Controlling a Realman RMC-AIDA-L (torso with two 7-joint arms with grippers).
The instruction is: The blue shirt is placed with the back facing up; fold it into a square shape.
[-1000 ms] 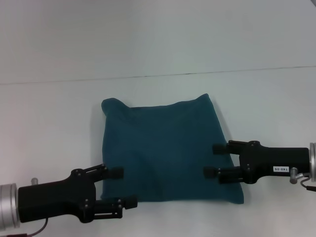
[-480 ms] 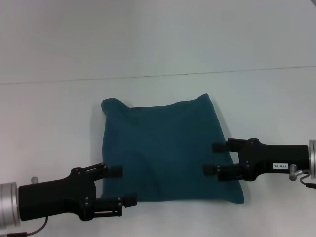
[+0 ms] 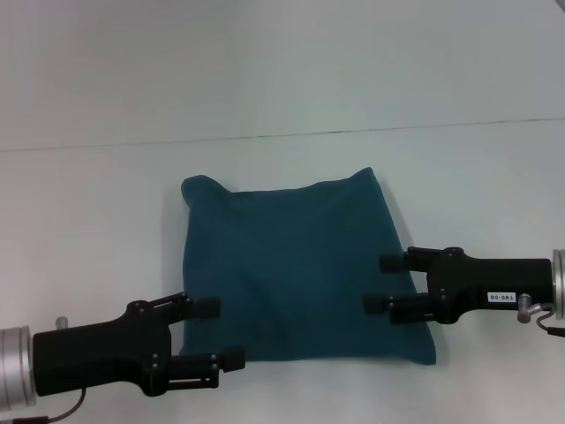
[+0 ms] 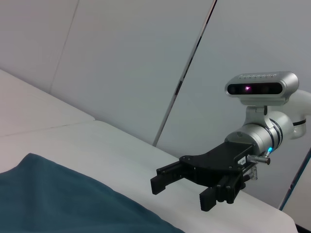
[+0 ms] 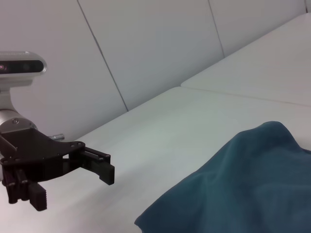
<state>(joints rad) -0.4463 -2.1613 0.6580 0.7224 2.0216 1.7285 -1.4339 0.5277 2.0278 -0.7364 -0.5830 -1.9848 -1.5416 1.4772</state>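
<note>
Head view: the blue shirt [image 3: 300, 269], already folded into a rough square, lies flat on a white counter [image 3: 88, 203], approx. centre of frame. Left gripper [image 3: 221, 333] sits at the shirt's near-left corner, jaws open, one finger over the fabric edge, the other at the shirt's near edge. Right gripper [image 3: 381, 283] reaches in from the right side at the shirt's right edge, jaws open, both fingertips over the fabric; whether they touch it can't be told from above.

Left wrist view adds what the head cam lacks: the right gripper [image 4: 182, 187] seen side-on, jaws apart w/ nothing between them, hovering above the counter [image 4: 121, 145], plus a silver camera unit [image 4: 261, 84] on its wrist. Shirt [image 4: 58, 199] fills the near corner.

Right wrist view mirrors this: left gripper [image 5: 73, 182] side-on, jaws apart and empty, w/ its own wrist camera [image 5: 19, 63]; shirt corner [image 5: 233, 189] shows soft rumpled thickness, i.e. several layers.
</note>
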